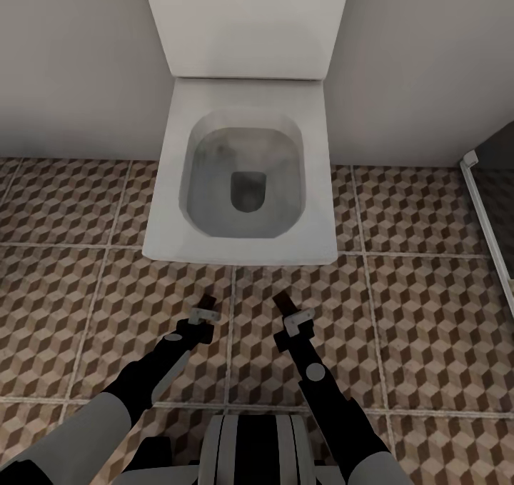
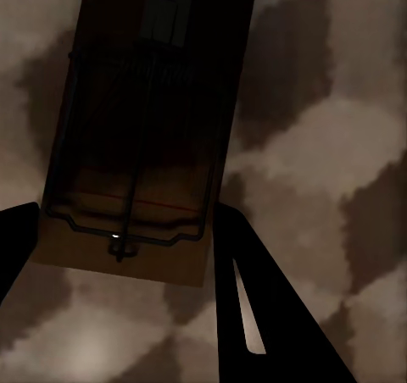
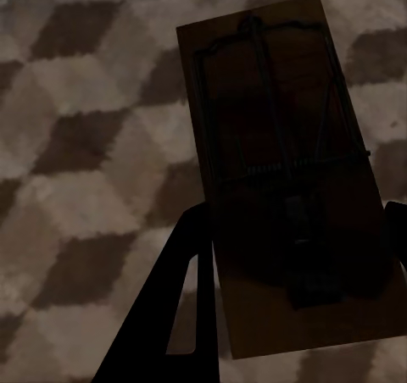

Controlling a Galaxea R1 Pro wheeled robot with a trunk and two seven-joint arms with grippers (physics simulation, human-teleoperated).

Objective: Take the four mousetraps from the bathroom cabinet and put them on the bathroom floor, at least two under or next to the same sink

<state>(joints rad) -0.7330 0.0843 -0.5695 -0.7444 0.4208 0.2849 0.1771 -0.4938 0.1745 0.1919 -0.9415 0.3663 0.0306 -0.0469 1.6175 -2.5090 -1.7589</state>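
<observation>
I stand in front of a white toilet [image 1: 246, 178] and look down on it. Its bowl is open and its lid leans up against the pale wall [image 1: 78, 63]. Below it is the floor [image 1: 64, 292], tiled with a brown and cream cube pattern.

Both my arms reach forward over the tiles, short of the front edge of the toilet. My left gripper [image 1: 205, 306] holds a trap; in the head view only a small dark end of this left trap [image 1: 207, 301] shows past the fingers. In the left wrist view, the left trap [image 2: 140, 137] is a wooden board with dark wire and a thin red line, and it sits between my two dark fingers [image 2: 254, 307], so the jaws pinch it.

My right gripper [image 1: 289, 310] holds the other one, the right trap [image 1: 283, 302], in the same way. In the right wrist view the right trap [image 3: 288, 180] lies between the fingers [image 3: 182, 298], pinched, with the tiles under it.

At the right edge is a dark glass panel [image 1: 500, 178] with a white frame.
</observation>
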